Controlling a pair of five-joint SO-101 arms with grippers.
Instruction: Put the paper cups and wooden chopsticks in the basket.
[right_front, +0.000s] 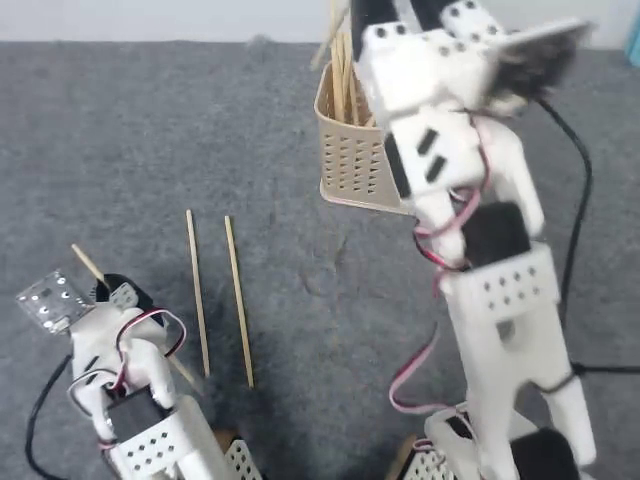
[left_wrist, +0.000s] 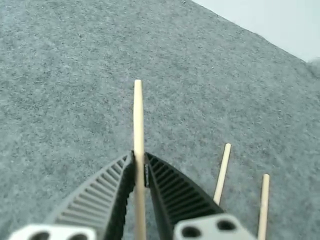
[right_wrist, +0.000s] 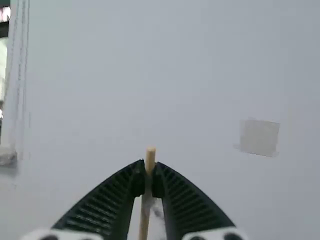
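Beige perf. basket (right_front: 352, 160), tan chopsticks (right_front: 238, 300), gry mat (right_front: 150, 130)

Basket (right_front: 350, 165) partly behind arm (right_front: 445, 150), apparently

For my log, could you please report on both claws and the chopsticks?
Left claw shut on one chopstick. Right claw shut on a second chopstick. Two loose chopsticks on carpet, nothing between them and basket.

Counter (right_front: 300, 130): grey fibrous covering. Two wooden chopsticks (right_front: 238, 300) lying flat in left half, side by side, apart, roughly parallel. Beige perforated basket (right_front: 352, 165) standing at far side.
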